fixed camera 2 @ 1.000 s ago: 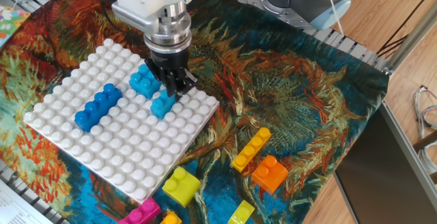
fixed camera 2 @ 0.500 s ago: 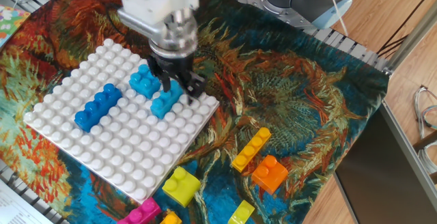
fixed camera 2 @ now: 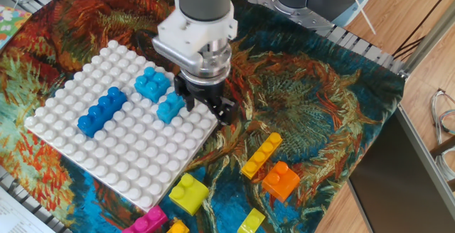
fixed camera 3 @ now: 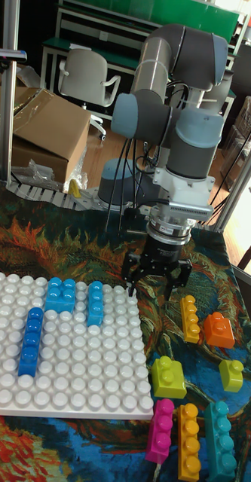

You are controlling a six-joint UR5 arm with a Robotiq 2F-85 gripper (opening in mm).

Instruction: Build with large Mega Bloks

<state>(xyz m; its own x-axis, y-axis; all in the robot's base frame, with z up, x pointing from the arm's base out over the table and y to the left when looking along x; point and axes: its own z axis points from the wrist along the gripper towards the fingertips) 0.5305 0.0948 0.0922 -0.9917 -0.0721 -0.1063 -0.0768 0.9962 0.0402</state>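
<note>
Three blue Mega Bloks (fixed camera 3: 62,294) are being carried by the white baseplate (fixed camera 3: 65,384); nothing is being held by the gripper (fixed camera 3: 156,280), spread open over its right edge.

Behind the tool (fixed camera 3: 156,280), past the desk's patterned cloth (fixed camera 3: 65,241), stand a grey office chair (fixed camera 3: 87,79) and an open cardboard box (fixed camera 3: 38,135) on a wooden floor (fixed camera 3: 110,147). Farther back a dark shelf (fixed camera 3: 102,22) runs beneath a green panel (fixed camera 3: 178,11).
</note>
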